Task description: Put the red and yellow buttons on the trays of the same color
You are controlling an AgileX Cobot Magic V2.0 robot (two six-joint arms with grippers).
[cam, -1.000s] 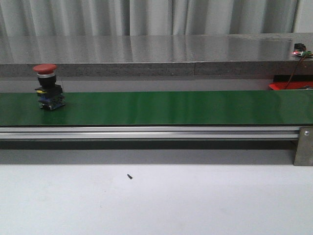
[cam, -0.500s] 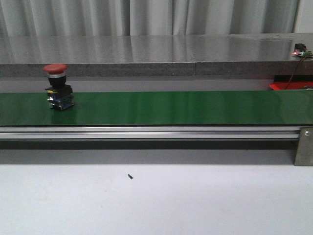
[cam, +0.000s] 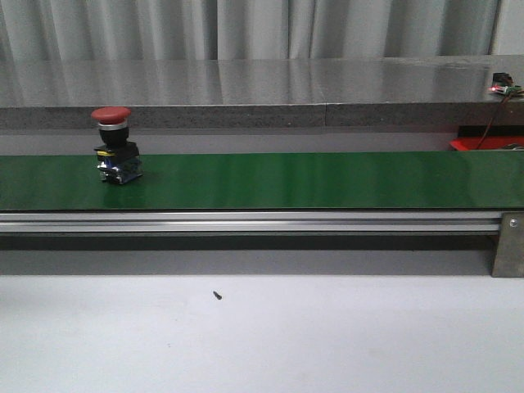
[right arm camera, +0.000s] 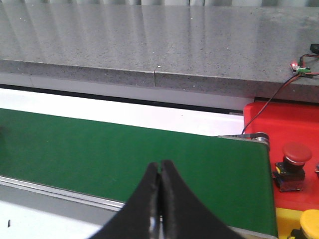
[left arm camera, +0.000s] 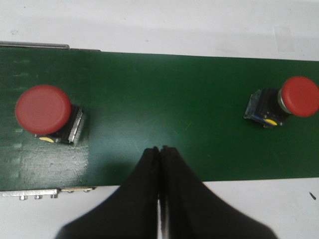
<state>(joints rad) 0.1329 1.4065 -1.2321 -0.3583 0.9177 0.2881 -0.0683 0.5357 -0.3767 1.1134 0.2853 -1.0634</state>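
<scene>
A red button with a black base stands upright on the green belt, at its left part. In the left wrist view two red buttons stand on the belt, one to each side of my shut left gripper, which holds nothing. My right gripper is shut and empty above the belt's end. Beyond that end lies the red tray with a red button on it. Beside it is the yellow tray with a yellow button. Neither gripper shows in the front view.
A grey stone ledge runs behind the belt, and an aluminium rail along its near side. A small circuit board with wires sits on the ledge at the right. The red tray's edge shows at far right.
The red button on the belt has travelled to the right, still upright. Nothing else in the front view has changed.
</scene>
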